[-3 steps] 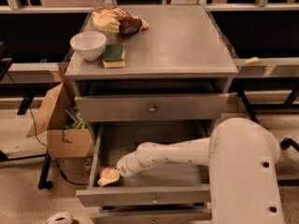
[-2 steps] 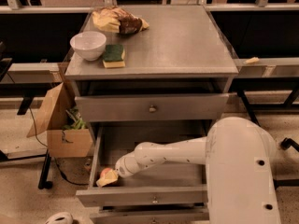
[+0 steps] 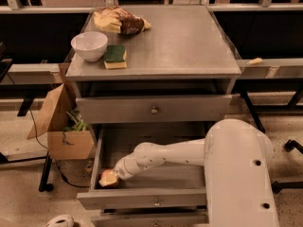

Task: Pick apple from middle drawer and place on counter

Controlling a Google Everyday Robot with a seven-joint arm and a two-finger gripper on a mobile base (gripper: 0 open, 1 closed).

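Lying front-left in the middle drawer (image 3: 161, 181), the apple (image 3: 107, 178) meets the claw (image 3: 118, 172).

Your gripper (image 3: 117, 173) sits in the middle drawer's (image 3: 156, 196) front left corner, covering part of the apple (image 3: 107, 179). Your arm (image 3: 180, 152) hides much of the drawer floor and runs off the bottom edge.

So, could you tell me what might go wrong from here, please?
The hand is at the apple, in the front-left corner of the drawer; the walls may spoil the grip. On the counter, the bowl and sponge crowd the left; a rolling apple could hit them.
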